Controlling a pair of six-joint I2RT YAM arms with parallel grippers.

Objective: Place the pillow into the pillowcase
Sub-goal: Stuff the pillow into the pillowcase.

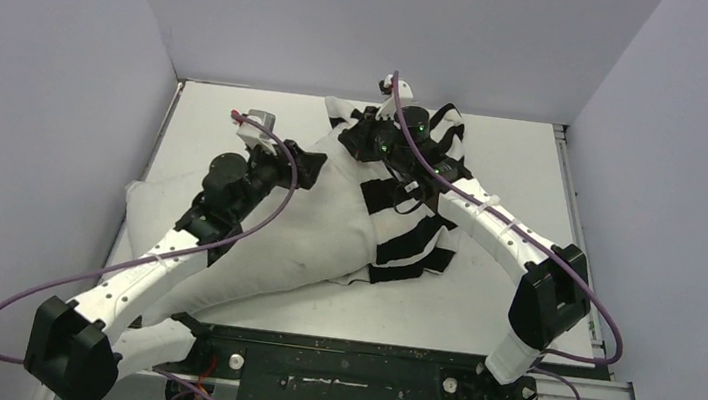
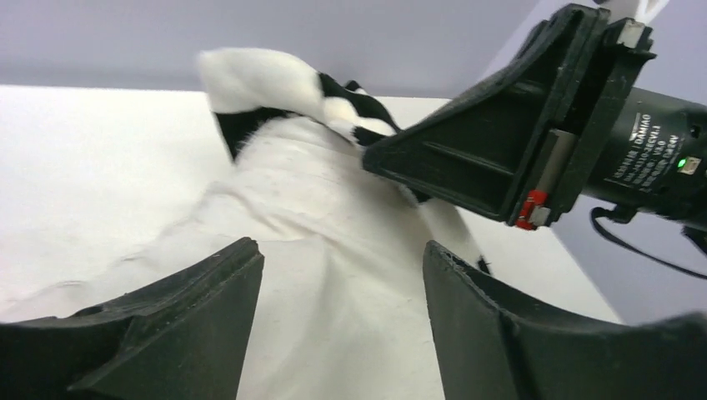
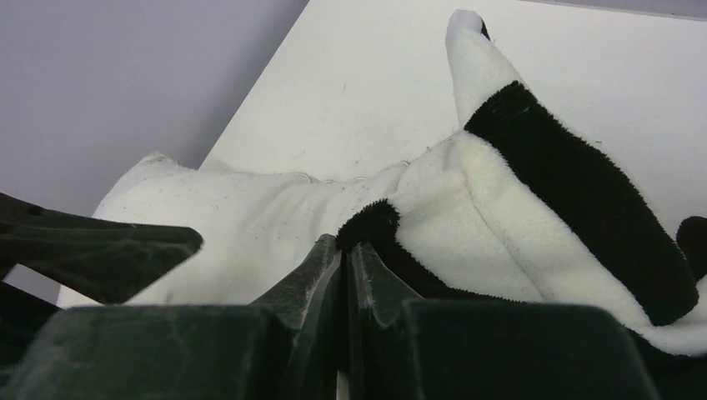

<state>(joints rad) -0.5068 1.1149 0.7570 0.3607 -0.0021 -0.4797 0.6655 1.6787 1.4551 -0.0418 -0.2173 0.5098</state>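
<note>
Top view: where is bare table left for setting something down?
Far-left corner of the white table, beside the plump off-white pillow; far-right corner past the black-and-white striped pillowcase. Centre is crowded with both.

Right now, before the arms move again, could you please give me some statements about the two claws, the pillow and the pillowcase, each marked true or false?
1. The left claw stands open over the pillow. True.
2. The right claw is wide open. False: it is shut, pinching the edge of the pillowcase.
3. The pillow is fully inside the pillowcase. False: most of the pillow lies bare; the pillowcase covers only its far end.
4. The pillowcase has broad black and white stripes. True.
</note>
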